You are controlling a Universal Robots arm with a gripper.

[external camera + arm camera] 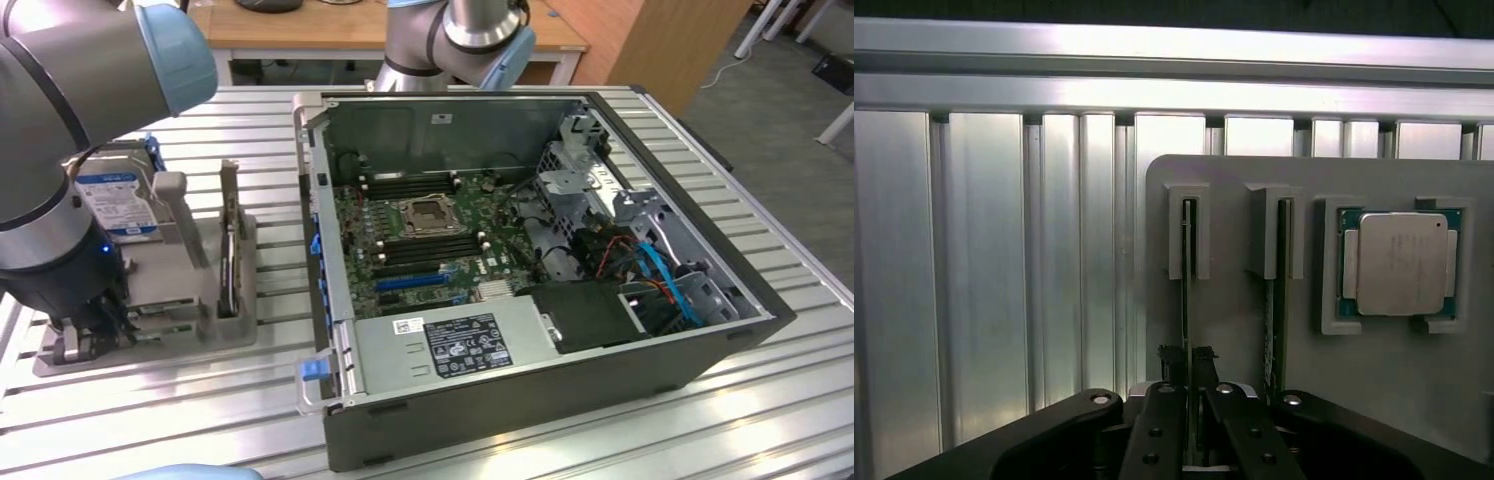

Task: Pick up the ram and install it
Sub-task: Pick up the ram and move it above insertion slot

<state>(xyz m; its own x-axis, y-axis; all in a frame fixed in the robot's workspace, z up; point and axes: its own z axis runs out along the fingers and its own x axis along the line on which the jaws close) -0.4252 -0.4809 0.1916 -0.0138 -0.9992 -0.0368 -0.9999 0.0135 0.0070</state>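
Room is tight around the gripper (1189, 372), clamped on the ram (1186, 300), because a second ram stick (1275, 300) stands just beside it. Past the holder's (1232, 320) edge the slotted table (984, 280) lies open. The hard drive (110, 203) walls the opposite end.

Grey arm (54, 150), pale blue caps (174, 45), black end effector (1189, 368)

- The arm (60, 90) reaches from its base (454, 40) at the far side across to the exterior view's left, its thick grey links joined by pale blue caps.
- The wrist (54, 255) points straight down, with a small blue light lit on its side.
- The gripper (1189, 365) hangs vertical and low beneath the wrist.
- Its two black fingers (1172, 362) stand drawn close together, parallel, pinching the thin upper edge of the ram (1187, 290) between them.
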